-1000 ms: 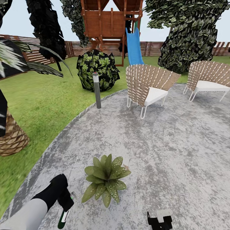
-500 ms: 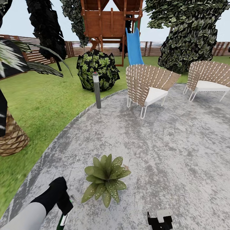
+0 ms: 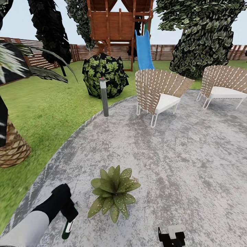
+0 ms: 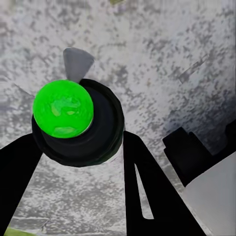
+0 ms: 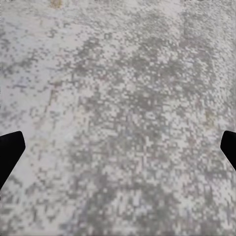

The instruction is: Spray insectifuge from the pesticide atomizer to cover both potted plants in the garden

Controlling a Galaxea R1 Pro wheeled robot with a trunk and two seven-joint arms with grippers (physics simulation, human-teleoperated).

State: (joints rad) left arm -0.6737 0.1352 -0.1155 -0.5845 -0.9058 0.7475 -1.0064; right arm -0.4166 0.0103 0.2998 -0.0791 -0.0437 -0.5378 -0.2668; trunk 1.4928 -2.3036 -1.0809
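My left gripper (image 3: 70,221) hangs low over the grey paved patio (image 3: 164,161) of the garden, shut on the pesticide atomizer (image 3: 67,229), which points down and towards me. In the left wrist view the atomizer (image 4: 63,109) shows its round dark end with a bright green disc, held between the black fingers (image 4: 147,187). One of the potted plants (image 3: 113,192), a low speckled green rosette, stands just right of that gripper, a short gap away. Further right, by the picture's lower edge, my right gripper (image 3: 171,235) is open over bare paving, and its wrist view (image 5: 118,147) has a fingertip at each side edge.
A grey bollard lamp (image 3: 104,97) stands at the patio's rim before a dark shrub (image 3: 105,75). Two woven chairs (image 3: 157,94) (image 3: 223,85) sit at the far side. A palm trunk (image 3: 12,147) rises on the lawn at left. A playset with a blue slide (image 3: 144,51) backs onto the fence.
My left gripper has shifted slightly with the atomizer: it dipped, then came back up a little. The plant and the right gripper have not moved.
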